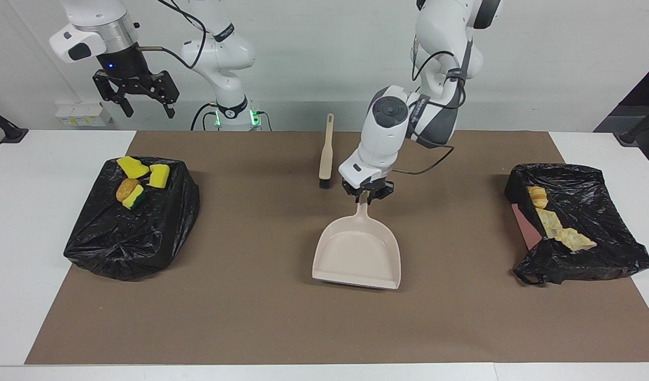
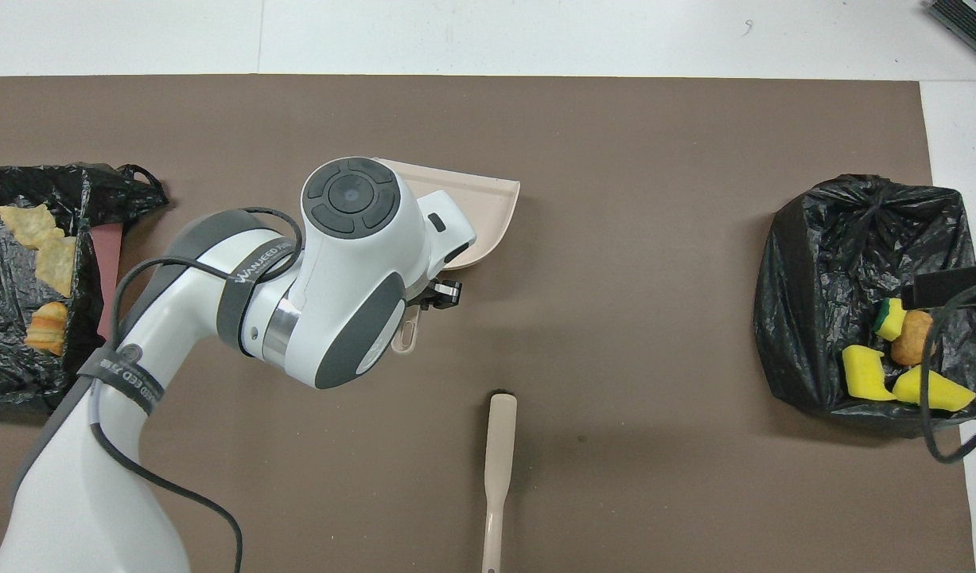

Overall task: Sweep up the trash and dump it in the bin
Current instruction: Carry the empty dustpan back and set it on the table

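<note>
My left gripper (image 1: pixel 365 197) is shut on the handle of the beige dustpan (image 1: pixel 357 256), whose pan sits low at the middle of the brown mat, mouth pointing away from the robots. From overhead the arm covers most of the dustpan (image 2: pixel 491 207). Trash lies in two black-bagged bins. Yellow sponge chunks (image 1: pixel 133 167), a brown lump (image 1: pixel 126 189) and a yellow-green piece (image 1: pixel 135 198) are in the bin (image 1: pixel 118 248) at the right arm's end. Pale crusty pieces (image 1: pixel 567 238) lie in the bin (image 1: pixel 604 206) at the left arm's end. My right gripper (image 1: pixel 150 108) waits open, high over its bin.
The beige brush (image 1: pixel 326 153) with black bristles lies on the mat nearer to the robots than the dustpan, handle toward them; it also shows overhead as the brush (image 2: pixel 495 469). The brown mat (image 1: pixel 250 317) covers most of the white table.
</note>
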You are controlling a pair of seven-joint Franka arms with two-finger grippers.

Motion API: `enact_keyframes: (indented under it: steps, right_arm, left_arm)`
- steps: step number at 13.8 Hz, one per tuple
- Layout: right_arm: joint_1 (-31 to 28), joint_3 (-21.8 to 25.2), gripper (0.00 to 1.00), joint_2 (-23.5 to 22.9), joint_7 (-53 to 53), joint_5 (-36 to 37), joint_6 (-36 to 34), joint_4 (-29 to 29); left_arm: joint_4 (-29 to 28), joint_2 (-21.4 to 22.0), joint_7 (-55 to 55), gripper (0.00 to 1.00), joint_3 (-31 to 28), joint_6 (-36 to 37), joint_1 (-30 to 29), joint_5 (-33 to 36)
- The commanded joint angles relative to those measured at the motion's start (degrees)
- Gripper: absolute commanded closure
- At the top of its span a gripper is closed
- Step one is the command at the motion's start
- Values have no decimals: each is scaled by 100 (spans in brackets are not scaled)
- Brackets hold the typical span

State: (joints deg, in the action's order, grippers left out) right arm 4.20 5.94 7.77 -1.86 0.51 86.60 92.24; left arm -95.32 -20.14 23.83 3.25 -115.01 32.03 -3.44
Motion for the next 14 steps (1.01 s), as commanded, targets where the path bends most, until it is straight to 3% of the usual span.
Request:
enact_keyframes:
  steps: [1, 3, 4, 5, 10, 14]
  right_arm:
    - [-51, -14, 0, 102, 125, -95, 6, 102]
    - [-51, -14, 0, 102, 116, -95, 6, 102]
    - [-51, -14, 0, 102, 116, -95, 6, 102]
    - [-42, -14, 0, 102, 116, -95, 6, 102]
    - [-51, -14, 0, 102, 116, -104, 6, 102]
    - [-51, -14, 0, 102, 116, -104, 6, 102]
  left_arm:
    - [57, -375, 664, 100, -87, -293, 381, -25]
    - [110, -394, 728, 99, -96, -233, 435, 10]
    - [119, -359, 893, 70, -96, -215, 453, 10]
    - [93, -306, 1287, 1, -96, -171, 470, 71]
    - [119, 230, 1379, 0, -262, 189, 217, 151]
    - [119, 678, 547, 0, -298, 417, -538, 81]
